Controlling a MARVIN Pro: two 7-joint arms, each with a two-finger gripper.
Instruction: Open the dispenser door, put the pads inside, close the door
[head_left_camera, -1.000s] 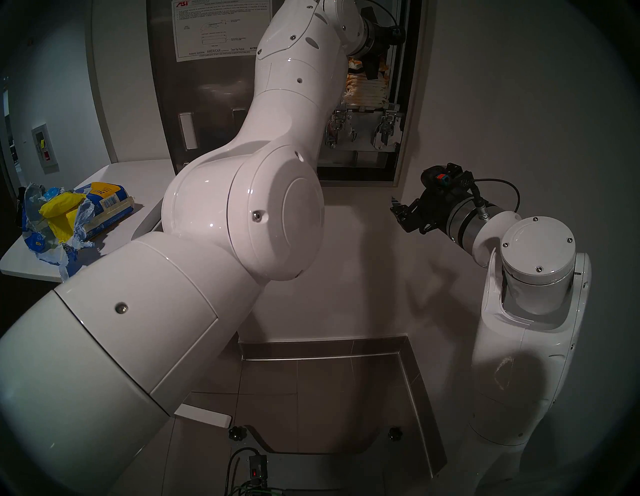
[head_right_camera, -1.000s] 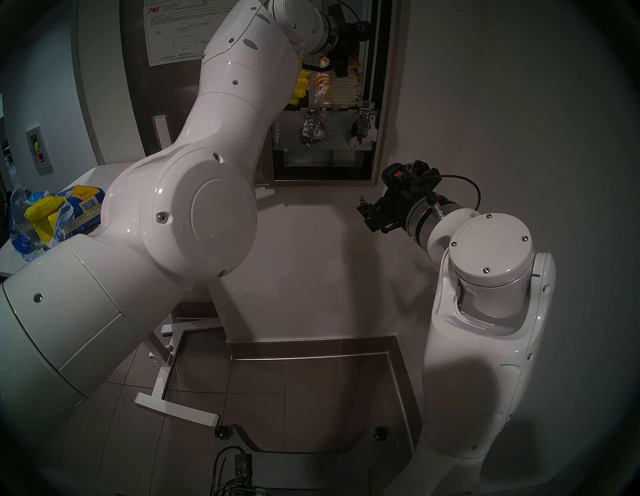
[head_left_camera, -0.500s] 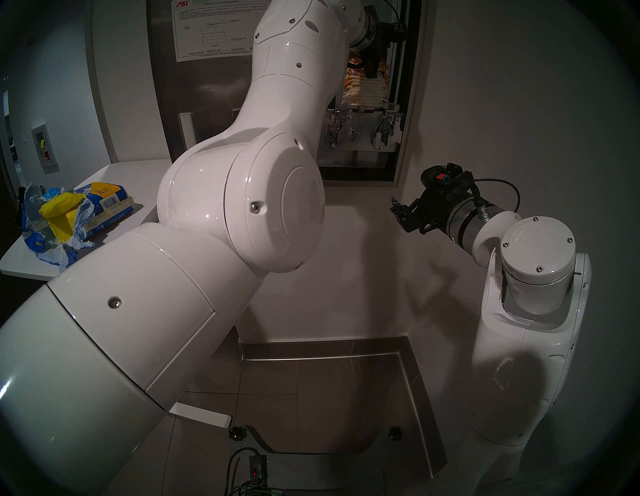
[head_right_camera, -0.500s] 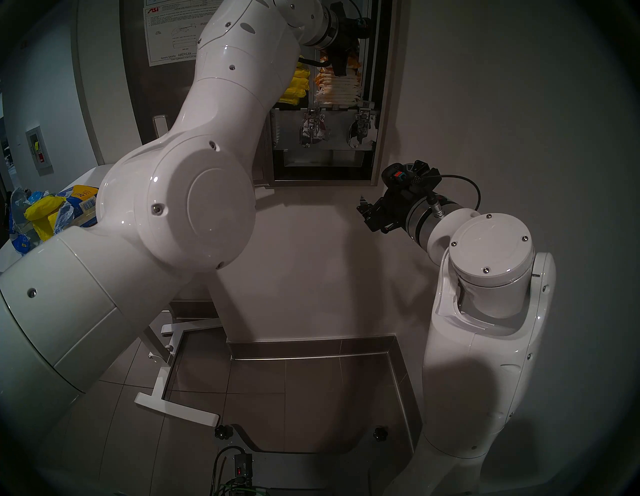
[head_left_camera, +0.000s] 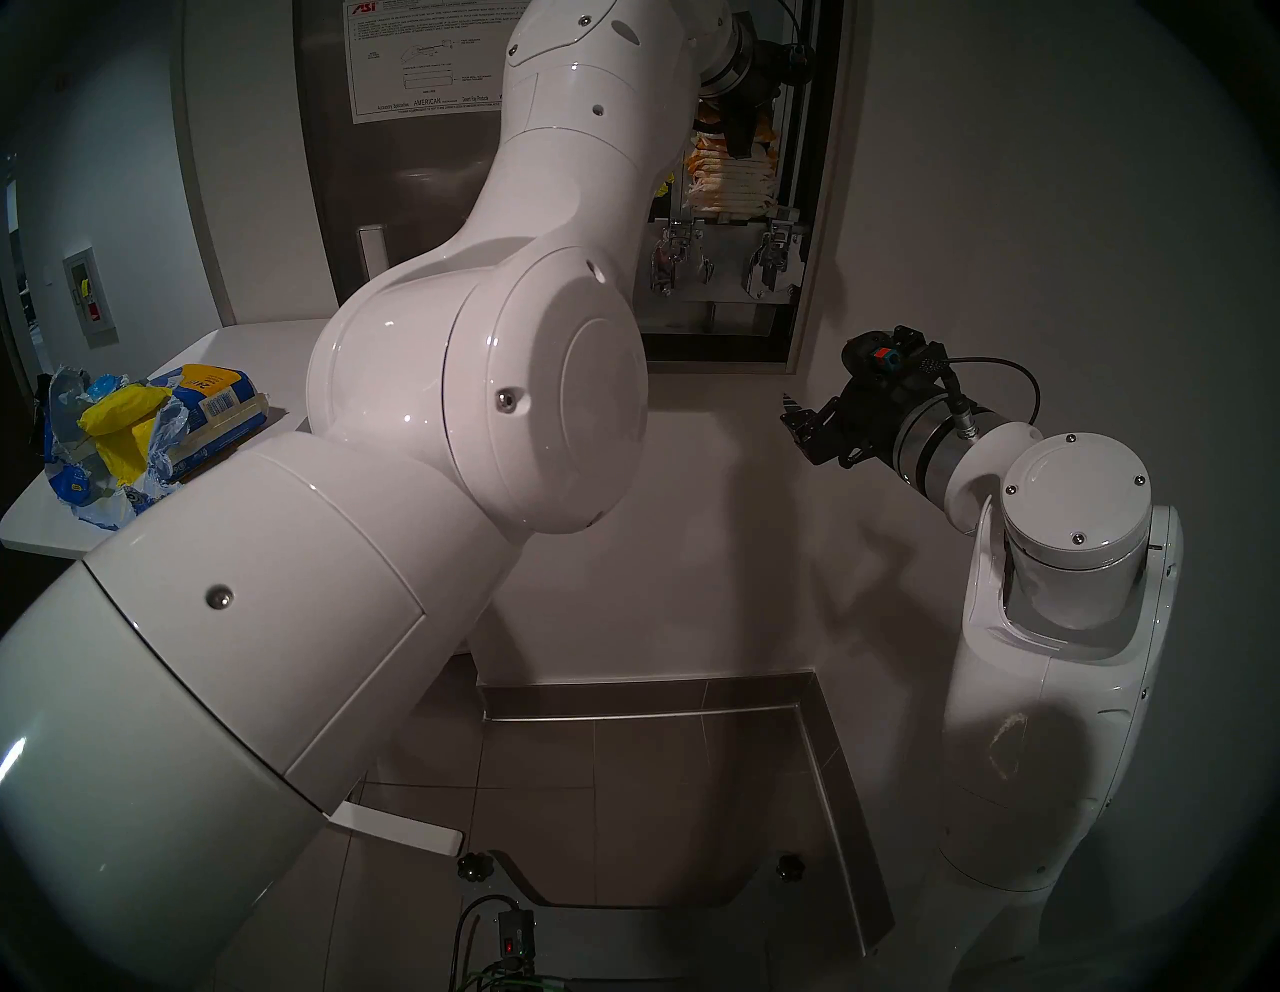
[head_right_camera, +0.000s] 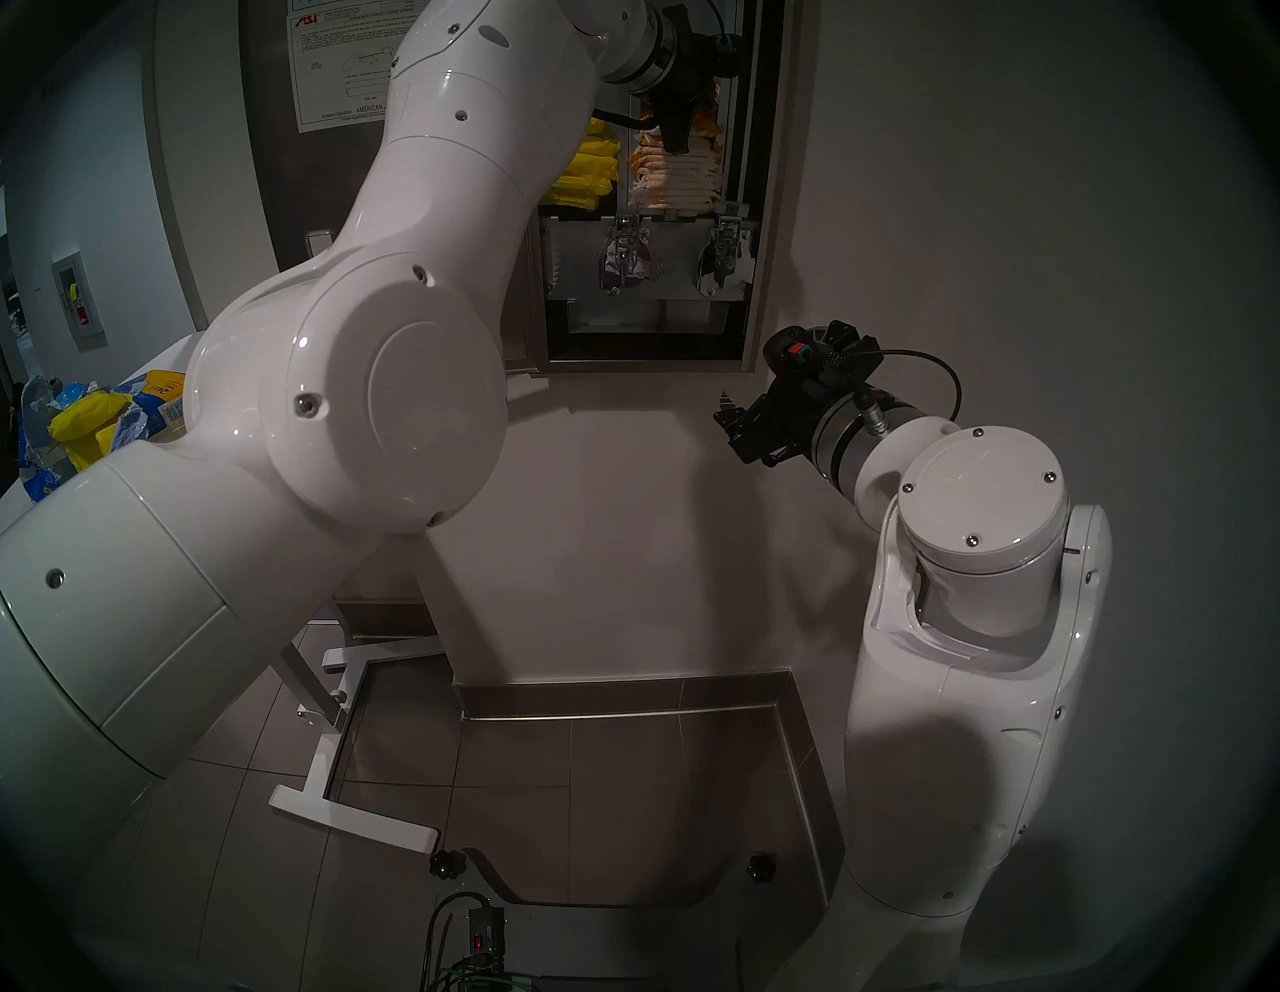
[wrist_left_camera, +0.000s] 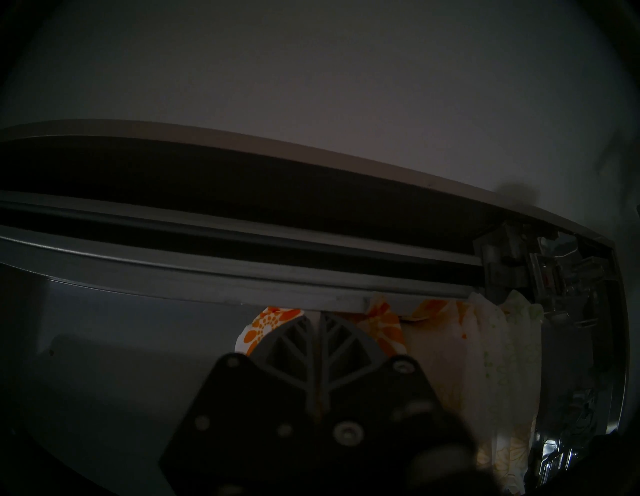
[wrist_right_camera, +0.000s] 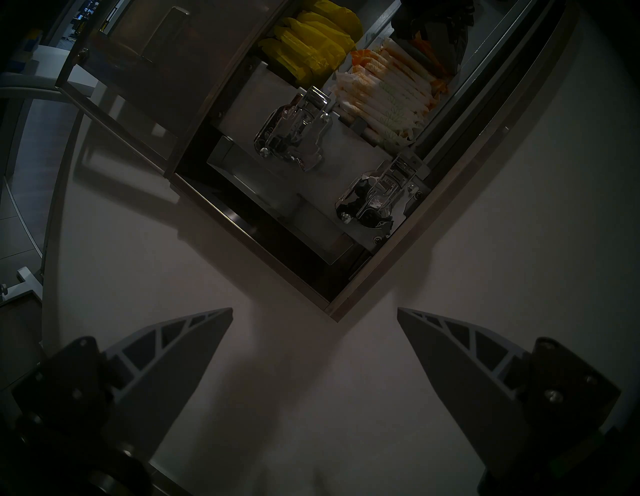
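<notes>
The dispenser door (head_left_camera: 415, 194) stands swung open to the left, its white instruction sheet facing me. Inside the cabinet's right column sits a stack of pads (head_left_camera: 734, 183) in white wrappers with orange flowers. My left gripper (head_left_camera: 740, 142) reaches into that column at the top of the stack. In the left wrist view its jaws (wrist_left_camera: 314, 320) stand almost together, pinching an orange-flowered pad (wrist_left_camera: 266, 325) that shows on both sides of the tips. My right gripper (head_left_camera: 793, 422) hangs open and empty below the cabinet's lower right corner, facing the wall.
Yellow packets (head_right_camera: 589, 173) fill the cabinet's left column. Two chrome lever mechanisms (head_left_camera: 769, 263) sit under the stacks. A torn blue-and-yellow bag (head_left_camera: 138, 436) lies on the white table (head_left_camera: 242, 346) at the left. My left arm's big elbow crosses the middle of the head views.
My left arm's elbow has swung left and its wrist has turned a little, uncovering more of the yellow packets. The gripper stays at the stack top. The right arm has not moved.
</notes>
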